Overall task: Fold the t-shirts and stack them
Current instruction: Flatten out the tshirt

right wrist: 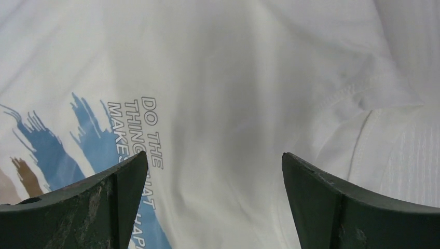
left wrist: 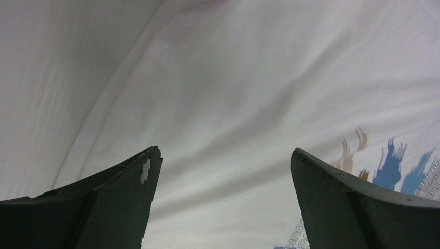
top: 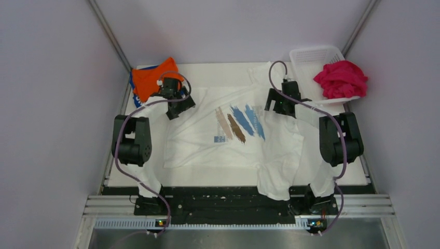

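Overhead: white t-shirt (top: 202, 148) spread print-up across the tabletop's middle, one flank spilling over the near edge by the right corner, flattened apparently for folding; orange t-shirt (top: 153, 78) parked at the far left corner, magenta t-shirt (top: 340, 79) in the basket (top: 306, 61) at the far right. Left wrist: left gripper (left wrist: 223, 176) spread wide above bare white cloth, holding nothing. Right wrist: right gripper (right wrist: 212, 181) likewise agape over the lettering (right wrist: 150, 135) — seemingly poised to pinch a fold.

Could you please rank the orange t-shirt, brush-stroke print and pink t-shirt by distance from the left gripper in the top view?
1. orange t-shirt, just behind the left gripper, far-left corner.
2. brush-stroke print, on the white t-shirt, mid-table.
3. pink t-shirt, in the basket, far right.
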Action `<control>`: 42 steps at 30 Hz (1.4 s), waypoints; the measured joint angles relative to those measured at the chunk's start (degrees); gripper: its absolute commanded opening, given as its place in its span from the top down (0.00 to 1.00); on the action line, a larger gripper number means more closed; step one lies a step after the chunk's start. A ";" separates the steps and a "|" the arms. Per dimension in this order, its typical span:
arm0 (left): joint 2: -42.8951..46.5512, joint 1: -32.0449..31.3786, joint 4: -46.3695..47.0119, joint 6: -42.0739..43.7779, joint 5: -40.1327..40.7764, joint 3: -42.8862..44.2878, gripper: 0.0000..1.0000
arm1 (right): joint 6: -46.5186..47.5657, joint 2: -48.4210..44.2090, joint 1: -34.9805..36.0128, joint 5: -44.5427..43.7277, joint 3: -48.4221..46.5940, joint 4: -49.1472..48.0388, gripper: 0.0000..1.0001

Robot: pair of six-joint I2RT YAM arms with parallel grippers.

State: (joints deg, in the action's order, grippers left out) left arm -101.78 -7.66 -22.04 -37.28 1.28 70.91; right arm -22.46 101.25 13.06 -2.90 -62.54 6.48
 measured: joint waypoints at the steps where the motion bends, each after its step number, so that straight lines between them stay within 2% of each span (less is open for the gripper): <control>1: -2.36 0.00 -0.02 0.00 -0.17 1.42 0.01 | 0.17 1.09 -0.22 0.00 -0.70 0.24 0.01; 6: -10.86 0.00 -0.46 0.13 0.15 7.34 0.01 | 0.68 7.04 -1.11 0.31 -5.14 0.61 0.01; 14: -18.69 0.09 -2.25 -0.15 1.14 18.93 0.01 | 1.86 14.21 -2.93 0.55 -14.32 0.92 0.01; 24: -22.29 0.66 -3.15 0.04 1.55 24.52 0.01 | 3.80 19.82 -4.42 1.64 -22.27 1.01 0.01; 31: -21.97 0.76 -4.13 1.22 0.44 25.51 0.01 | 5.57 19.08 -4.55 3.63 -22.80 3.52 0.01; 34: -18.27 0.46 -4.09 1.44 -0.24 22.49 0.01 | 6.40 14.40 -3.96 4.02 -19.43 4.50 0.01; 37: -8.98 0.02 -4.28 1.44 -0.44 14.62 0.01 | 6.75 6.10 -3.04 4.15 -14.08 4.63 0.01; 42: 13.75 -0.92 -5.22 0.17 0.74 -2.47 0.01 | 5.44 -12.22 -1.57 4.39 -0.74 1.46 0.01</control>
State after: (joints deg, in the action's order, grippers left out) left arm -88.03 -8.58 -27.27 -37.10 2.02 68.45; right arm -17.02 89.03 11.49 1.50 -63.29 7.94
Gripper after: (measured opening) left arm 0.986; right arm 0.986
